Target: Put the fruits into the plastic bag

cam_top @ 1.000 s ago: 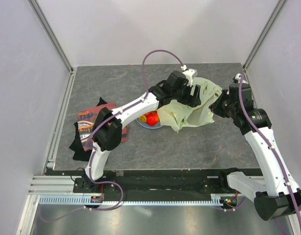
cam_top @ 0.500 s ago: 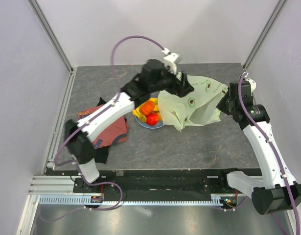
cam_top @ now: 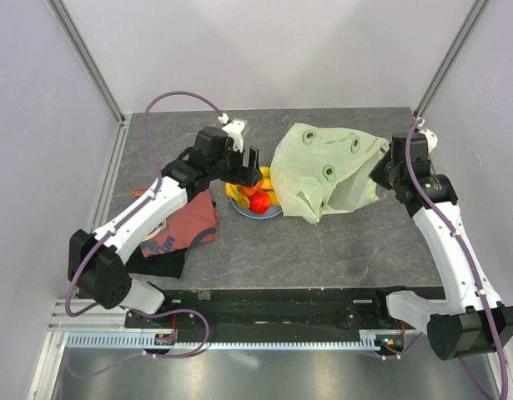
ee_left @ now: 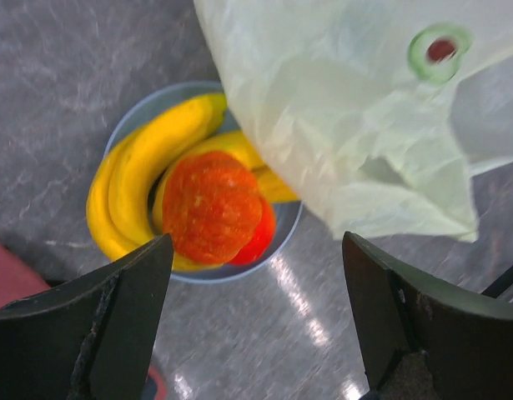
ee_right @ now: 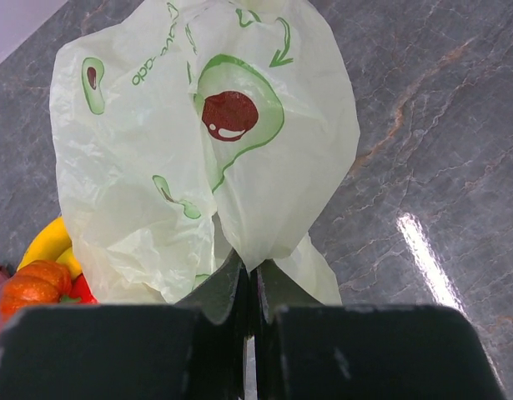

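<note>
Ref. point: plate (cam_top: 258,216) on the surface (cam_top: 323,250). All positions are given rel. to it.

Fruits (cam_top: 254,197): every one seen lies on the plate, none in the bag. In L wrist view, bananas (ee_left: 143,171) curve along the plate's left rim. A ridged orange fruit (ee_left: 210,204) sits on top near the centre. A red fruit (ee_left: 260,237) is partly hidden under it, toward the right rim.

Bag (cam_top: 323,171): directly right of the plate, pale green w/ avocado prints. The end farthest from the plate is held up off the surface. The end nearest the plate sags down, & in L wrist view its lower fold overlaps the plate's right rim. Whether the film touches any fruit: cannot tell.

L claw (cam_top: 246,164): above the plate, toward its far side in top view. It is spread wide w/ nothing betw. the fingers (ee_left: 114,317), which are clear of fruits & plate.

R claw (cam_top: 381,172): well right of the plate, beyond the bag. It is pressed together, pinching a fold of the bag's edge, & the film hangs from it toward the plate.

Shirt (cam_top: 177,229): red/black, lying on the surface left of the plate, not touching it.
</note>
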Controlling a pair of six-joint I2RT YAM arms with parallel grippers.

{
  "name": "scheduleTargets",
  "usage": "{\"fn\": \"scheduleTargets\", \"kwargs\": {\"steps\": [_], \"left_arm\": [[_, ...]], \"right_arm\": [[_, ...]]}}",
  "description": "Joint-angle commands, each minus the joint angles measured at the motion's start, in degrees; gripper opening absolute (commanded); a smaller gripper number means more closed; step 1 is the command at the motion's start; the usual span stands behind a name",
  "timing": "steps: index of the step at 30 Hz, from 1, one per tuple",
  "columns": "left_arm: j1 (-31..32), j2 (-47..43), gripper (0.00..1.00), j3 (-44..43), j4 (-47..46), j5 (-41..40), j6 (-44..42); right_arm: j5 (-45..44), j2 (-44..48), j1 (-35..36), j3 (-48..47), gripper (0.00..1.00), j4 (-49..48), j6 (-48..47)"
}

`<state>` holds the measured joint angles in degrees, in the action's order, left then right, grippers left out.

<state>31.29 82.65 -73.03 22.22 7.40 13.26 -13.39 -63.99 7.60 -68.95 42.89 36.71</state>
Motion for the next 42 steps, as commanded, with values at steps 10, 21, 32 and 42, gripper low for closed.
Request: {"fn": "scheduleTargets", "kwargs": {"steps": [10,21,32,42], "left_arm": [[3.43,6.46,0.89,-1.75,3.10,-4.67,-18.08],[5.01,12.35,0.89,-5.98,3.97,-6.08,-24.59],[5.01,17.19,0.84,-8.88,5.03,-8.54,-26.18],[5.36,18.07,0.72,-8.97,5.55,-11.09,-26.70]], "right_arm": [[1.08,0.62,-0.65,-1.54,0.07,-2.64,0.29],[0.82,1.76,-0.83,0.21,0.07,-2.90,2.31],[0.99,1.94,-1.00,1.10,0.07,-4.04,3.72],[1.17,1.85,-1.00,1.62,0.07,-4.92,3.90]]}}
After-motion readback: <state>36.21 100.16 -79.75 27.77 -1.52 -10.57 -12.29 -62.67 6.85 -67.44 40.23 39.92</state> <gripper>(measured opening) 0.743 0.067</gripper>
